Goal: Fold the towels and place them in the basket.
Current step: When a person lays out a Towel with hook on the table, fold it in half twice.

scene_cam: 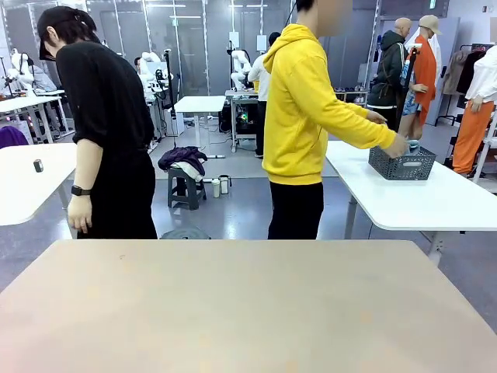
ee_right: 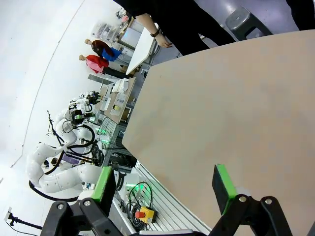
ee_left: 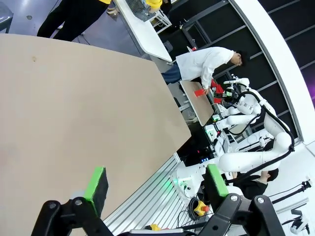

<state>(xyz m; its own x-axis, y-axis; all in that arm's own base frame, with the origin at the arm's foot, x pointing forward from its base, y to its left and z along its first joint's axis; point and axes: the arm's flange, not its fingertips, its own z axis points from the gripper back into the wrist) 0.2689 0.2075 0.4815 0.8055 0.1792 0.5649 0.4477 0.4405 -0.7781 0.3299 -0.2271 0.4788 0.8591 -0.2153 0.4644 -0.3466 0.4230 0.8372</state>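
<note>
Near bench (scene_cam: 248,311): wide tan top, nothing for either arm to work on.

Person in yellow hoodie (scene_cam: 299,109): far side, turned right, one hand (scene_cam: 397,146) on the basket.

Basket (scene_cam: 401,165): on the white bench (scene_cam: 443,202), far right, well apart from the near bench. Where the towels are I cannot tell.

Left claw (ee_left: 156,179) and right claw (ee_right: 165,182): both jaws wide apart, gripping nothing, hanging over the near bench edge.

Risks, as I judge them:
- Basket set down too far across and out of reach.
- An arm starting while the person leans in, striking a hand.
- Towels dropped bunched, spoiling the fold.
</note>
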